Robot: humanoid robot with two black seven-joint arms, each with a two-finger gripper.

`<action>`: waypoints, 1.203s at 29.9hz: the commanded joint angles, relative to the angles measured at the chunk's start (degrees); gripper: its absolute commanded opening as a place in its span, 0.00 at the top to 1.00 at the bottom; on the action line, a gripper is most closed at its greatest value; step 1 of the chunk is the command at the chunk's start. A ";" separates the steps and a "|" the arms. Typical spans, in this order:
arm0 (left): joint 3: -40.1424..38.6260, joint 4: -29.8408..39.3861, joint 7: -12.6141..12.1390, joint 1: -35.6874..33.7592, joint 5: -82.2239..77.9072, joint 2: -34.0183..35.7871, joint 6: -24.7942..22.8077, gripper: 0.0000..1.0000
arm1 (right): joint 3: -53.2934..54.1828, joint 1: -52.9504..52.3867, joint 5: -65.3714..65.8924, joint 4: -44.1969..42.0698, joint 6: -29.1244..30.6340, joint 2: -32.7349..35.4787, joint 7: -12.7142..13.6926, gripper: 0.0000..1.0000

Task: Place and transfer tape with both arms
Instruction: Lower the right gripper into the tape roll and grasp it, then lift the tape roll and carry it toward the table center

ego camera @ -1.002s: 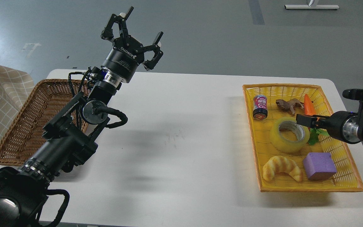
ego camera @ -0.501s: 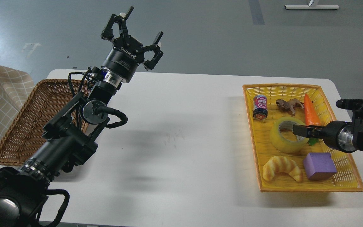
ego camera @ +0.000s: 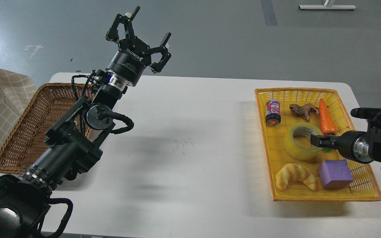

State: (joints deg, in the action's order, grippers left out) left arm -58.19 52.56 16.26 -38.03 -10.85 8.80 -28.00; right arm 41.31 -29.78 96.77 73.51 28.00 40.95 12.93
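Right claw [ego camera: 315, 140]: my tip sits at the right rim of the tape, over or just inside its core; seen end-on and dark, so I cannot tell whether it is spread or closed.
Tape [ego camera: 301, 145]: lying flat, core opening upward, mid-way along the yellow basket [ego camera: 359, 196] on the worktop [ego camera: 190, 148], directly left of my right claw.
Neighbours: carrot [ego camera: 326, 117] behind the claw, purple block [ego camera: 335, 174] and croissant [ego camera: 295, 176] in front.
Left claw [ego camera: 137, 36]: fingers spread, empty, raised well apart left of centre, beyond the table's back edge, to the right of the wicker basket [ego camera: 28, 132].
Nearer arm: the right, by far; in my judgement the grasp falls to it.
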 commanded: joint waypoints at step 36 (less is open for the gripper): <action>0.09 -0.53 0.00 -0.03 0.04 -0.01 0.00 0.02 | 2.02 -2.73 -2.19 7.16 0.00 2.64 -0.01 1.00</action>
State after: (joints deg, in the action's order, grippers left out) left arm -58.10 51.94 16.26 -37.97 -10.81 8.79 -28.00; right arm 42.20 -32.11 95.61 77.04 28.01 42.08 12.92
